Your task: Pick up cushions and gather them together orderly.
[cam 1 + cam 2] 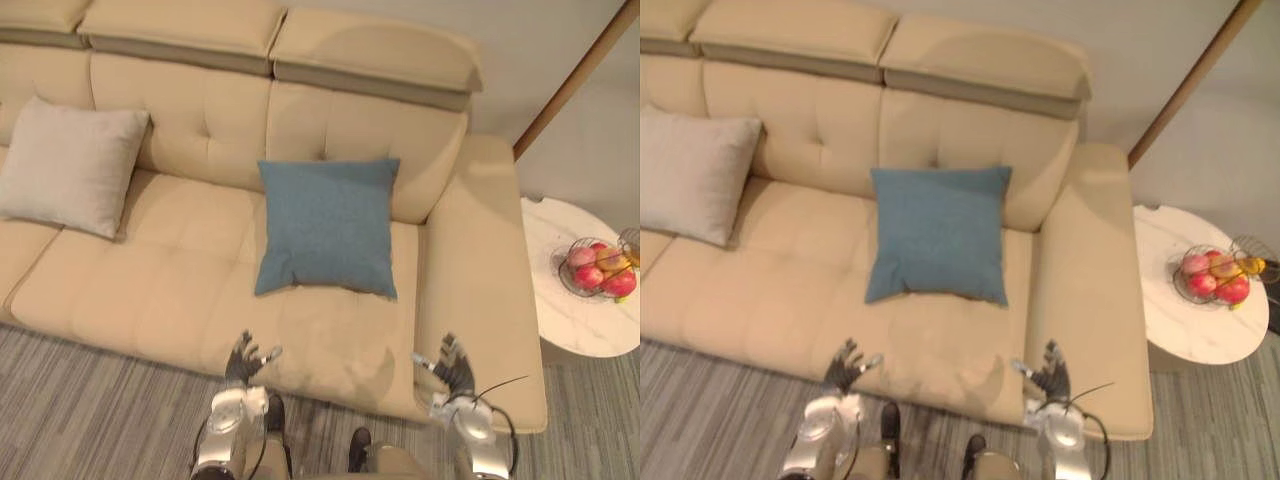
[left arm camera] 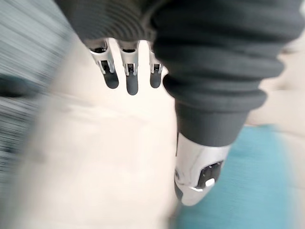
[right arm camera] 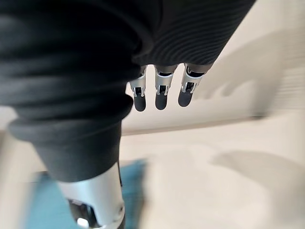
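A blue cushion leans against the backrest at the right end of a beige sofa. A pale beige cushion leans at the sofa's left end. My left hand hovers over the seat's front edge, below and left of the blue cushion, fingers straight and empty. My right hand is at the front edge near the right armrest, also open and empty. In the left wrist view the left hand's fingers stretch over the seat with the blue cushion beyond. The right wrist view shows the right hand's fingers straight.
A round white side table stands right of the sofa and carries a wire bowl of fruit. A wooden pole leans against the wall behind it. Grey striped carpet lies in front of the sofa.
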{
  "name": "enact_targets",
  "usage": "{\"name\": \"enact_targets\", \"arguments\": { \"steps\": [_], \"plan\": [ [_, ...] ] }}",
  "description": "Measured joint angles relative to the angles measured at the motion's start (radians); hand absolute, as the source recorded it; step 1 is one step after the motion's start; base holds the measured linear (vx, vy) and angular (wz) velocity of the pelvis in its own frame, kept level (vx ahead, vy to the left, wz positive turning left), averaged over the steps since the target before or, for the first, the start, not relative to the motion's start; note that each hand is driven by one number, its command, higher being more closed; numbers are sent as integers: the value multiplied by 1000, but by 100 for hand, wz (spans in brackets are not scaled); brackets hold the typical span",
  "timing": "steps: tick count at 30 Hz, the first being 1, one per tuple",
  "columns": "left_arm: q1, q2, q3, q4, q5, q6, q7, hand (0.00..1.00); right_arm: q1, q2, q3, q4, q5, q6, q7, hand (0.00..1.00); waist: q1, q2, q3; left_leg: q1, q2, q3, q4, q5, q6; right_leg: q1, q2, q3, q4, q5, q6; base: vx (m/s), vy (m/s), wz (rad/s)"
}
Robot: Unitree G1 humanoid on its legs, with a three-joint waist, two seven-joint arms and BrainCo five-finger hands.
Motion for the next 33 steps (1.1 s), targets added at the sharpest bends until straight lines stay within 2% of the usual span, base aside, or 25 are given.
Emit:
{"name": "enact_targets", "arguments": {
  "steps": [2, 6, 10, 13, 15, 16, 17, 18, 19, 20, 22, 23, 24, 25, 26, 27, 28, 29, 30, 31, 33],
  "plan": [
    [17, 22, 21, 48, 47, 15, -7, 0, -3, -2, -9, 84, -5, 12, 7, 0, -2, 2, -6, 38, -6, -1, -19, 5, 0, 48, 3, 2, -38, 13, 7, 101, 11, -1],
    [20, 49, 36, 74, 86, 16, -7, 0, -20, -12, -12, 143, -3, 26, 8, 0, -3, 3, -7, 68, -21, -3, -20, 3, 2, 88, -4, 8, -62, 21, 19, 59, 20, 2],
    [21, 49, 36, 92, 93, 15, -8, 0, -63, -13, -37, 167, -3, 28, 8, 0, -3, 5, -7, 84, -28, 22, -20, 0, 8, 91, -4, 42, -70, 37, 22, -39, 42, -23],
    [17, 47, 38, 90, 89, 14, -6, 0, -107, -16, -44, 170, -3, 32, 4, 0, 2, 11, 6, 83, -30, 67, -20, -7, 19, 43, -13, 90, -33, 50, 30, -94, 71, -48],
    [0, 48, 37, 91, 83, 14, -5, 0, -128, -16, -34, 169, -3, 35, -4, 0, -1, 18, 32, 62, -25, 85, 3, -18, 36, -6, -17, 96, 38, 64, 39, -152, 63, -41],
    [-23, 44, 37, 88, 82, 15, -3, 0, -137, -17, -15, 163, -3, 37, -9, 0, -1, 22, 40, 11, -16, 93, 59, -34, 60, -52, -16, 91, 64, 105, 59, -229, 73, -14],
    [-33, 40, 56, 65, 81, 12, -1, 0, -144, -12, -2, 161, -3, 45, -13, 0, 8, 31, 55, -31, 12, 106, 103, -45, 77, -79, -23, 63, 157, 81, 55, -203, 71, -11],
    [-38, 38, 68, 62, 80, 12, 0, 0, -144, -9, 2, 160, -3, 45, -12, 0, 8, 28, 59, -39, 13, 106, 114, -48, 79, -94, -34, 49, 244, 48, 52, -190, 37, 11],
    [-43, 33, 77, 51, 79, 14, 4, 0, -136, 3, 7, 160, -3, 47, -13, 0, 10, 26, 64, -55, 11, 95, 160, -56, 89, -117, -59, 38, 493, -21, 85, -130, -17, 26],
    [-42, 34, 77, 33, 79, 14, 12, 0, -137, 11, 9, 158, -3, 47, -12, 0, 19, 17, 59, -82, 10, 85, 197, -61, 92, -106, -70, 43, 636, -45, 106, -163, -26, 25],
    [-40, 33, 88, 15, 76, 14, 21, 0, -148, 15, 24, 155, -3, 44, -13, 0, 35, 2, 52, -136, 7, 80, 239, -53, 81, -77, -69, 69, 682, -58, 122, -194, -59, 8],
    [-40, 22, 110, 10, 60, 15, 23, 0, -160, 15, 32, 150, -3, 44, -16, 0, 45, -14, 43, -181, 5, 81, 274, -37, 73, -37, -69, 73, 605, -59, 105, -227, -88, 4],
    [-41, 18, 115, 9, 57, 15, 25, 0, -162, 16, 32, 141, -3, 43, -17, 0, 48, -16, 42, -199, 5, 80, 283, -32, 70, -19, -67, 70, 567, -75, 98, -265, -123, 2],
    [-42, -5, 114, 8, 46, 14, 30, 0, -168, 11, 31, 115, -2, 39, -25, 0, 53, -1, 49, -237, 12, 74, 294, -9, 64, 28, -46, 39, 437, -169, 64, -306, -159, 3],
    [-36, -28, 114, 10, 39, 15, 32, 0, -170, 7, 30, 111, -2, 36, -33, 0, 62, 22, 51, -257, 25, 68, 268, 24, 62, 66, -18, 4, 327, -215, 36, -326, -173, 2],
    [-32, -38, 114, 10, 38, 14, 33, 0, -168, 7, 30, 111, -2, 36, -38, 0, 65, 31, 50, -261, 31, 65, 255, 39, 60, 74, -8, -4, 293, -223, 27, -371, -173, 1],
    [-32, -46, 113, 10, 33, 14, 36, 0, -167, 8, 30, 113, -2, 37, -50, 0, 70, 58, 53, -267, 56, 71, 218, 50, 50, 89, 31, -21, 223, -230, 14, -313, -130, 7],
    [-30, -51, 112, 12, 32, 15, 37, 0, -163, 8, 30, 113, -2, 37, -53, 0, 70, 66, 54, -266, 65, 74, 203, 35, 32, 91, 40, -33, 208, -224, 4, -395, -122, 31],
    [-32, -54, 112, 11, 32, 14, 39, 0, -142, 11, 20, 114, -2, 38, -59, 0, 63, 65, 59, -266, 76, 82, 185, -24, -11, 90, 41, -66, 179, -201, -34, -356, -89, 35],
    [-38, -53, 113, 3, 32, 14, 41, 0, -129, 12, 3, 119, -2, 42, -62, 0, 64, 53, 68, -267, 87, 93, 209, -26, -6, 85, 33, -89, 175, -193, -50, -385, -80, 39],
    [-36, -53, 113, 3, 34, 15, 42, 0, -104, -1, -19, 121, -2, 46, -74, 0, 62, 51, 70, -259, 71, 71, 397, -42, 21, 73, 2, -122, 177, -182, -66, -273, -35, 19]
  ]
}}
